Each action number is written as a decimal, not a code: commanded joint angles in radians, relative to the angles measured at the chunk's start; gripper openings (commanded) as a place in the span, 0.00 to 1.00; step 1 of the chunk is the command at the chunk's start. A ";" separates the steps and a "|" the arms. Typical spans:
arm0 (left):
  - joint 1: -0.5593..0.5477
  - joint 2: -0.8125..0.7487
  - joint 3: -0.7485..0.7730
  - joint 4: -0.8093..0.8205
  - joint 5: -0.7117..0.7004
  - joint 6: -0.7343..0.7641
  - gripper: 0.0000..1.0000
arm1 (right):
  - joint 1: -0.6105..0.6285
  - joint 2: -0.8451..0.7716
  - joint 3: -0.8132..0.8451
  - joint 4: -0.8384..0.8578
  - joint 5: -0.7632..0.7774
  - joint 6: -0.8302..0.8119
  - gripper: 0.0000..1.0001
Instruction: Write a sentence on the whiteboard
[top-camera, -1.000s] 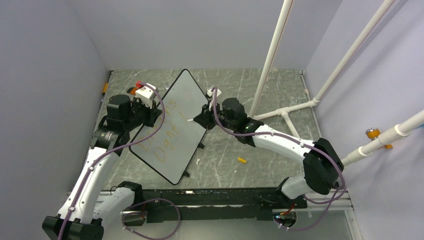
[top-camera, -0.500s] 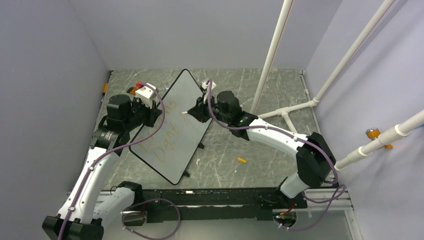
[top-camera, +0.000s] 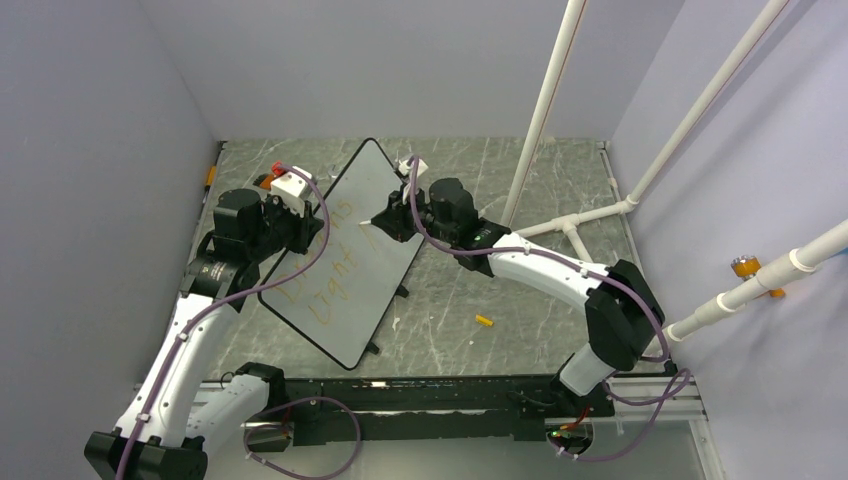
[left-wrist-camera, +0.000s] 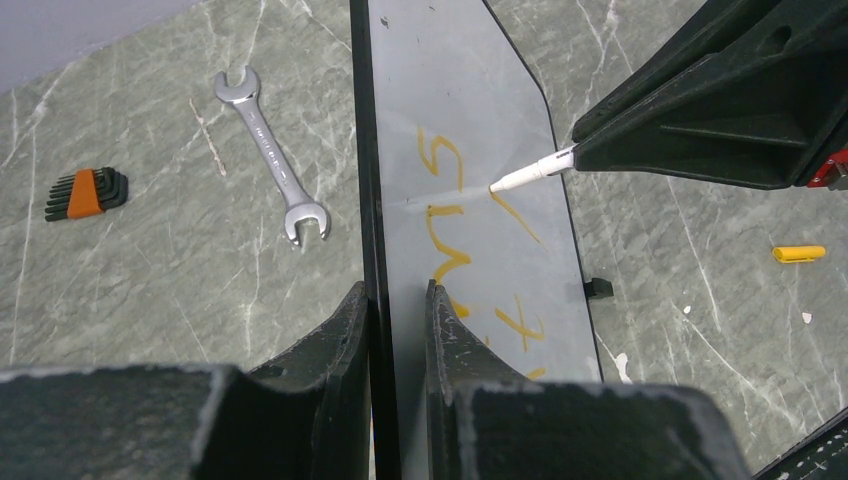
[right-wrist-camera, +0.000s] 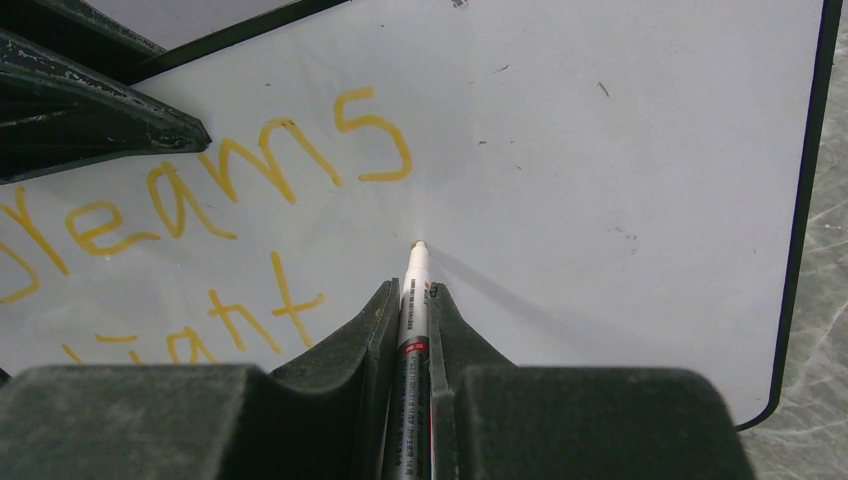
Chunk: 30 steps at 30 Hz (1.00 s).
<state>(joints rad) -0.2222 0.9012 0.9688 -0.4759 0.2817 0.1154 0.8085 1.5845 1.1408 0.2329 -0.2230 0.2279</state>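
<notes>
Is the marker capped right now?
No, the marker in the right hand shows its bare tip near the whiteboard.

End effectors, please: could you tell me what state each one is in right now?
Left end effector: closed on the whiteboard, at its edge.
Right end effector: closed on the marker.

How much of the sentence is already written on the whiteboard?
Done: "Dreams" and "Light" of the sentence stand on the whiteboard. In hand: the left pincer clamps the board's rim; the right pincer holds the marker, its tip at the board after "Light". Left: the rest of the sentence.
</notes>
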 joint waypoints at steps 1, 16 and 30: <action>-0.020 0.028 -0.034 -0.150 0.030 0.080 0.00 | 0.003 0.014 0.048 0.037 -0.014 -0.015 0.00; -0.020 0.030 -0.033 -0.150 0.027 0.080 0.00 | -0.008 0.038 0.066 0.012 0.041 -0.030 0.00; -0.022 0.030 -0.032 -0.152 0.027 0.079 0.00 | -0.013 0.030 0.035 -0.001 0.062 -0.020 0.00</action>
<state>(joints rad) -0.2218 0.9070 0.9691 -0.4732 0.2672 0.1146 0.7998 1.6093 1.1679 0.2253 -0.1829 0.2161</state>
